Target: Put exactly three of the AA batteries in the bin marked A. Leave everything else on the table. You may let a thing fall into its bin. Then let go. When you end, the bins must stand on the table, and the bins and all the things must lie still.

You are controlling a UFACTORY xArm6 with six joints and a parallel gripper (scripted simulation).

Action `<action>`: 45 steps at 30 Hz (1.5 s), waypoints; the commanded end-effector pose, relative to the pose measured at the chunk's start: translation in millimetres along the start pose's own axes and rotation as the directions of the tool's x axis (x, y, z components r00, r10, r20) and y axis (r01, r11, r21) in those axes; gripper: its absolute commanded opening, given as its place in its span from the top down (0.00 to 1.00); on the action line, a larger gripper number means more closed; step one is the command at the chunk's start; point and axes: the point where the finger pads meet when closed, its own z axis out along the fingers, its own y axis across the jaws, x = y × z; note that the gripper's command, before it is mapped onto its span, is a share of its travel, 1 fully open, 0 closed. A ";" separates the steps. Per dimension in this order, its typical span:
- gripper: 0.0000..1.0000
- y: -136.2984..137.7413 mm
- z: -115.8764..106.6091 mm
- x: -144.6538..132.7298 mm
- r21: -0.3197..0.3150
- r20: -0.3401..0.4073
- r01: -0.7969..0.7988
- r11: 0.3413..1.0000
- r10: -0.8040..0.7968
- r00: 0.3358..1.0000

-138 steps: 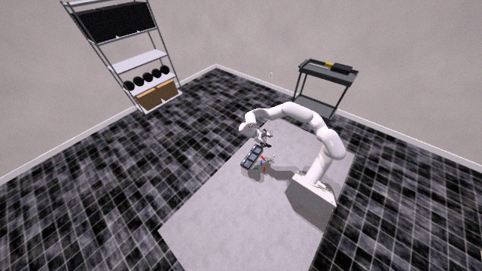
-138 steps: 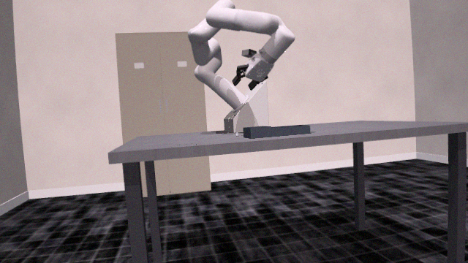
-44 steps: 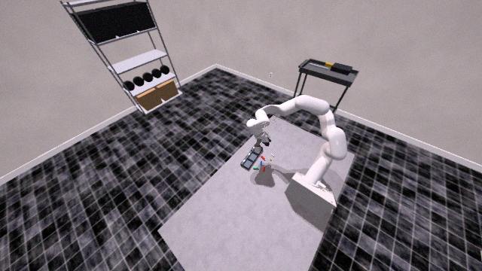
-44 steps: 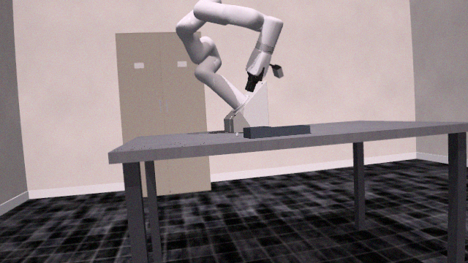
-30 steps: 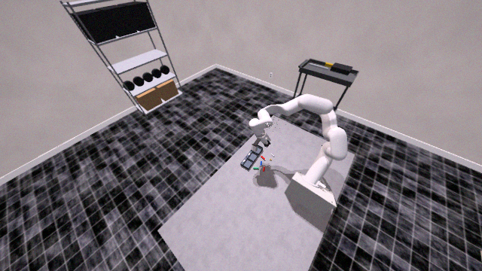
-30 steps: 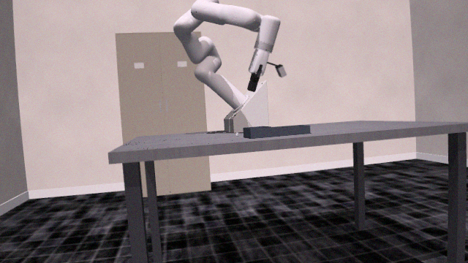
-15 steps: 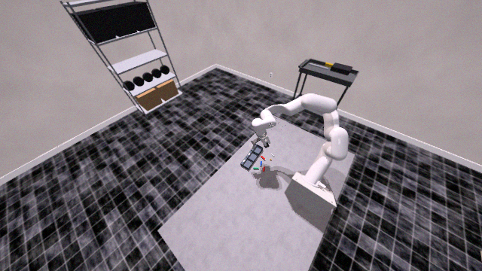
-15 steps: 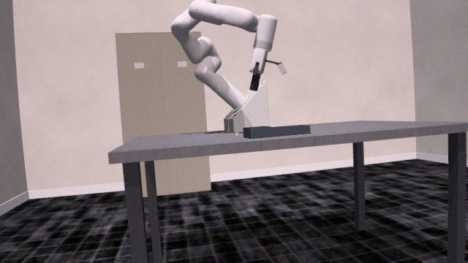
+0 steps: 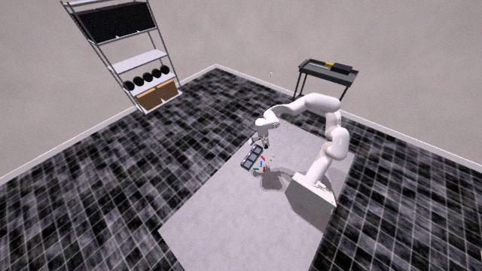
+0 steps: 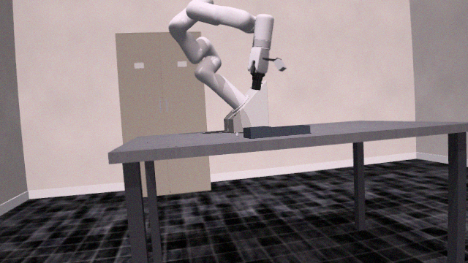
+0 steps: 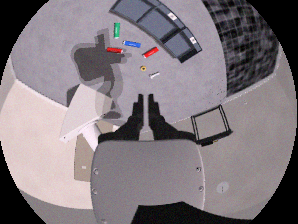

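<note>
Standing on a dark checkered floor (image 9: 113,196), grey table (image 9: 233,218) carries everything. White arm (image 9: 331,124) rises from a pale base block (image 9: 312,192) at the table's far side and bends over toward the bins. Gripper (image 10: 256,88) hangs high above the table, pointing down, well clear of the surface. Fingers pressed nearly together, nothing between them, holding nothing.

Long dark bin row (image 11: 156,23) with three compartments lies flat on the table near its edge; in the exterior view it shows as a low dark bar (image 10: 276,131). All three compartments look bare inside; labels too small to read, so cannot tell which is A.

Batteries all lie on the table beside the bin row, outside it, none touching the gripper: green one (image 11: 117,30) off by itself, blue one (image 11: 132,44) near the middle, red one (image 11: 152,51) closest to the bins, another red one (image 11: 115,50) by the arm's shadow. Small white piece (image 11: 154,75) and tiny yellowish dot (image 11: 143,67) lie nearer the gripper, apart from the coloured ones. Same cluster in the top view sits between the bins (image 9: 251,156) and the arm base.

Separate small dark framed square (image 11: 210,124) sits off to the side of the fingers in the wrist view.
</note>
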 end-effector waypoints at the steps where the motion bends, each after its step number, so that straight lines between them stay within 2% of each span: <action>1: 0.93 -3.0 -2.7 1.6 -0.005 -0.048 -0.151 0.988 0.151 0.987; 13: 0.93 -14.7 -6.7 3.8 0.045 -0.115 -0.428 0.903 0.431 0.895; 15: 0.93 -14.7 -6.7 3.8 0.045 -0.115 -0.428 0.903 0.431 0.895; 16: 0.93 -17.7 -7.8 4.2 0.061 -0.129 -0.490 0.869 0.494 0.860; 28: 0.93 -27.7 -11.2 5.1 0.151 -0.155 -0.703 0.696 0.718 0.678; 38: 0.93 -27.7 -11.2 5.1 0.151 -0.155 -0.704 0.694 0.720 0.677; 40: 0.93 -16.2 -0.6 10.8 0.135 -0.169 -0.633 0.763 0.647 0.744; 45: 0.93 12.8 25.9 24.9 0.133 -0.171 -0.625 0.769 0.639 0.750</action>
